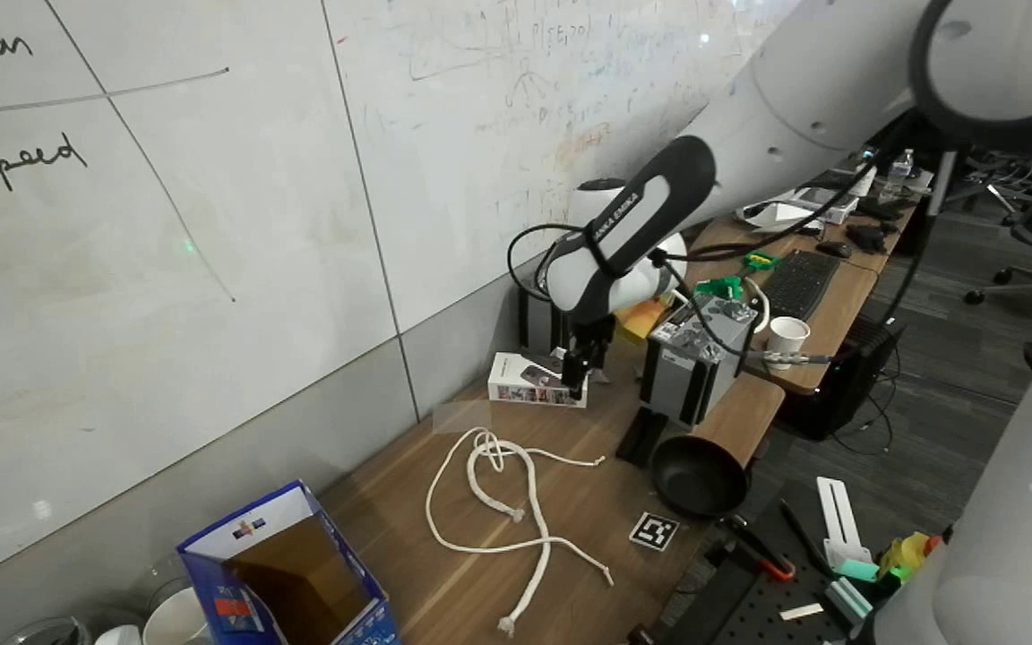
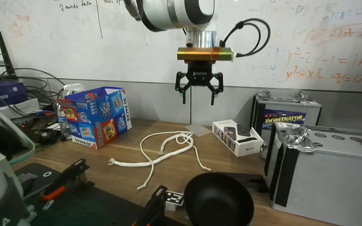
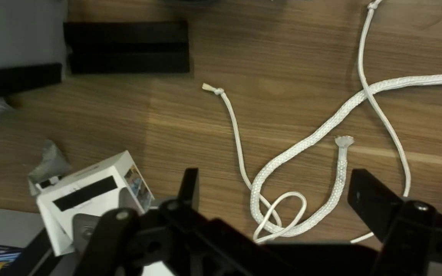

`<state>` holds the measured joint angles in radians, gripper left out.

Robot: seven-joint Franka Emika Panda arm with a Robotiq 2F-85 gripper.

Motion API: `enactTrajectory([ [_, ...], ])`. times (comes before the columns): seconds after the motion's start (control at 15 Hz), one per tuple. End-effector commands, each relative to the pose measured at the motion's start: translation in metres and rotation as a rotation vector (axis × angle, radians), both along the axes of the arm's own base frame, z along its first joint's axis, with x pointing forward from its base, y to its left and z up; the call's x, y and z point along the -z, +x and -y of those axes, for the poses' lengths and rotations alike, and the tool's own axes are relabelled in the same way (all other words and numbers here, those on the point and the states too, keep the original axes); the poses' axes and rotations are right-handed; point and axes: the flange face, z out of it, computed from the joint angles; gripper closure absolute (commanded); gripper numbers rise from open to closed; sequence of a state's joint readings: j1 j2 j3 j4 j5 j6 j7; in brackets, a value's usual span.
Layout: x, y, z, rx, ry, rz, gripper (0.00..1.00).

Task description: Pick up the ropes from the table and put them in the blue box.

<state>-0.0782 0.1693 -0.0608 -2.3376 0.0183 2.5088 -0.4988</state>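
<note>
The Robotiq gripper (image 2: 198, 103) hangs with its fingers spread wide and only air between them; below, in the wrist view, the wood-grain table (image 3: 186, 126) bears, between its front and back edges, a thick braided white rope (image 3: 307, 142) with a frayed end, and a thin white rope (image 3: 237, 134), knotted at its tips, which crosses the thick one and curls into a small loop at its bend; in both exterior views a black pan (image 2: 218, 201), dark inside, stands by the table edge opposite the whiteboard (image 2: 115, 53); nearer the back edge sits a white carton (image 2: 244, 147) printed with phones; the blue box (image 2: 96, 117) stands open-topped along that back edge, apart from both ropes, its brown interior visible in an exterior view; a white paper cup (image 1: 785, 345), contents unclear, stands on a farther desk (image 1: 829, 313); the gripper body reads "ROBOTIQ", the blue box "30 PACKS", a label (image 2: 284, 118) on the rear grey case (image 2: 289, 106) "DOMINATOR", and orange whiteboard writing "y²−2y+1=1+x²".
</note>
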Motion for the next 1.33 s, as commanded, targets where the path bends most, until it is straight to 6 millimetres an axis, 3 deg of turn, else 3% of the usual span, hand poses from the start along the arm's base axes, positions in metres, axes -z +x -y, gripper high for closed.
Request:
enactTrajectory([
  [0.0,0.045,0.052,-0.011,-0.141,0.059,-0.036,0.00],
  [0.27,0.086,0.084,-0.027,-0.178,0.058,-0.028,0.00],
  [0.53,0.116,0.101,-0.046,-0.151,0.062,0.000,0.00],
  [1.27,0.187,0.114,-0.101,-0.016,0.066,0.049,0.00],
])
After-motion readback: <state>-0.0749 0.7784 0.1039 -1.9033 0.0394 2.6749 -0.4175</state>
